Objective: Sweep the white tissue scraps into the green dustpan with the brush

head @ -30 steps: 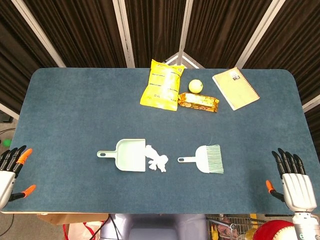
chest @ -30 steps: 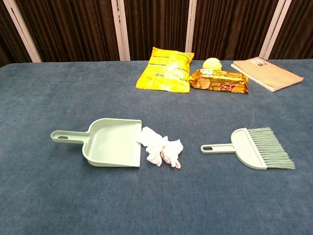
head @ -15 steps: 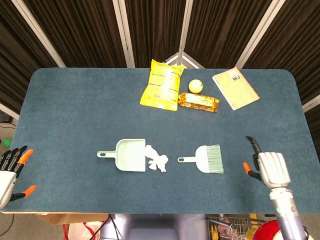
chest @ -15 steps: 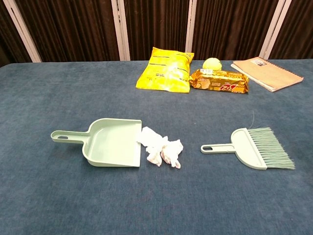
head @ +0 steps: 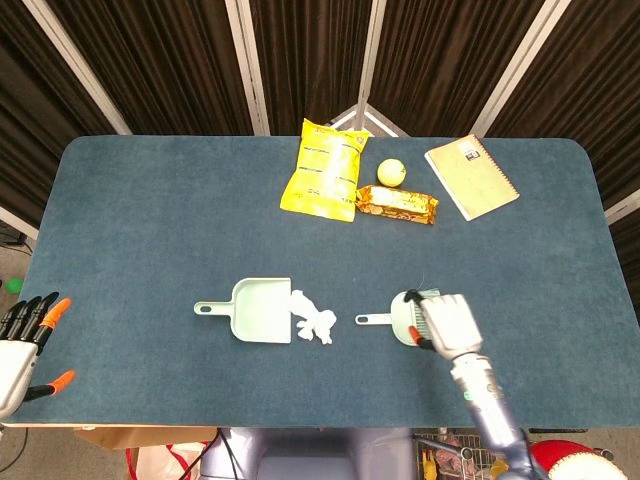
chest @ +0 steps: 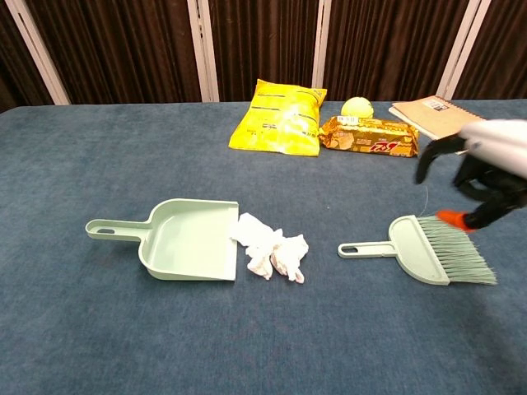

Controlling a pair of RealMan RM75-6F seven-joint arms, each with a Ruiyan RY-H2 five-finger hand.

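The green dustpan [head: 258, 310] lies left of centre, its mouth facing right. White tissue scraps [head: 313, 318] are heaped right at that mouth. To their right lies the green brush [head: 398, 320], handle pointing left. My right hand [head: 446, 322] hovers over the brush's bristles and hides them in the head view. In the chest view the right hand [chest: 484, 174] hangs just above the brush [chest: 430, 250] with fingers half curled, holding nothing. The dustpan [chest: 185, 239] and scraps [chest: 272, 254] lie untouched. My left hand [head: 24, 339] stays open off the table's front left corner.
At the back of the blue table [head: 140, 220] lie a yellow snack bag [head: 322, 170], a yellow ball [head: 390, 172], a biscuit pack [head: 397, 205] and a notebook [head: 471, 176].
My right hand has swung in from the table's front right corner leftward to above the brush's bristles. The left hand, dustpan, scraps and brush have not moved.
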